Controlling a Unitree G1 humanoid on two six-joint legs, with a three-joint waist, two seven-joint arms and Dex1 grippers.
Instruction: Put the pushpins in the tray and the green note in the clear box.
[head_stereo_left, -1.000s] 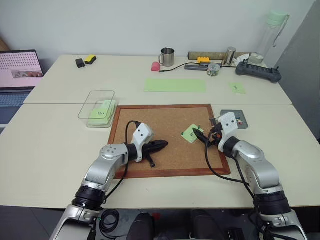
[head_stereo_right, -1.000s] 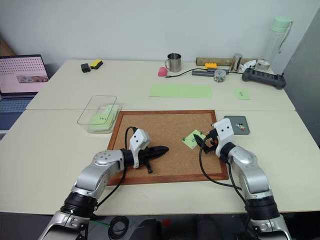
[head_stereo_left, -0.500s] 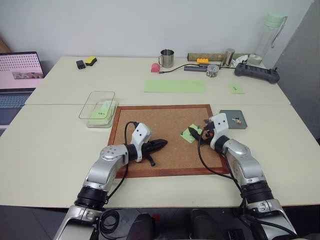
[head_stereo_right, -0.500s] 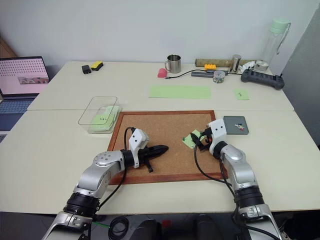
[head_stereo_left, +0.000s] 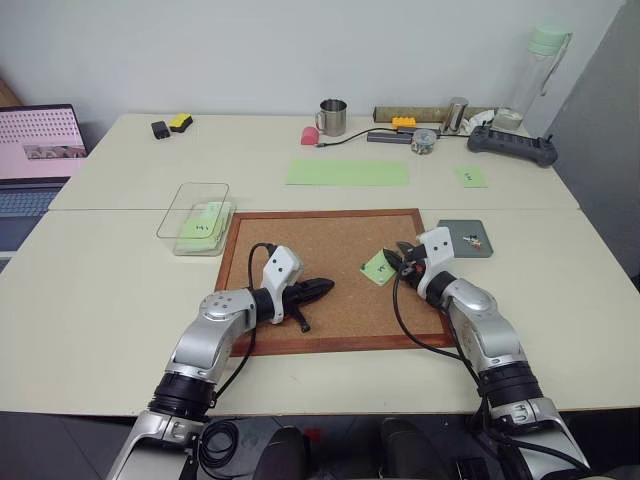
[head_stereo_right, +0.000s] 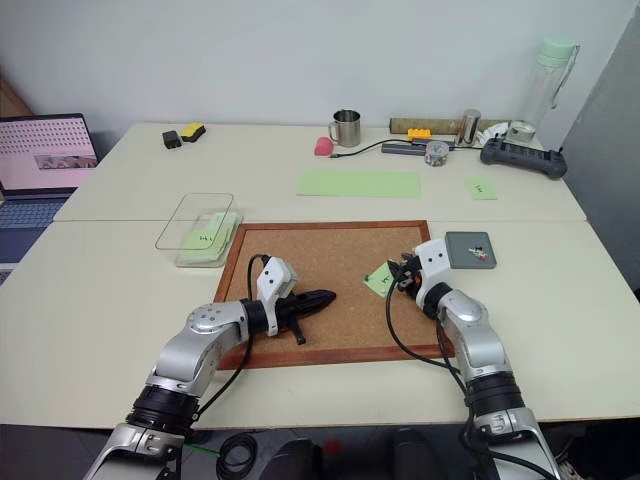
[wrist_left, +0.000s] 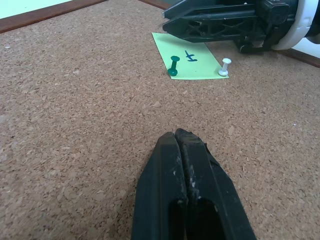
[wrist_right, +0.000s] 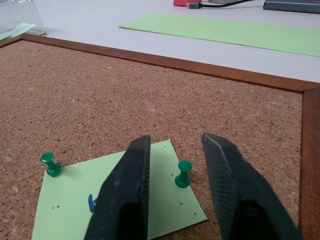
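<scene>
Three pushpins (wrist_right: 183, 173) stuck through green note (wrist_right: 172, 205), right side of corkboard (head_stereo_left: 330, 240). Right claw (wrist_right: 176, 139) part-open astride one, ungripped; left claw (wrist_left: 177, 134) closed, empty. Risk judged: off-centre closing, pin slipped, note torn.

Bare cork board (head_stereo_left: 330, 245) lies open between the left gripper (head_stereo_left: 322, 289) and the green note (head_stereo_left: 378, 267); 3 pushpins (wrist_right: 183, 174) stand on it.
</scene>
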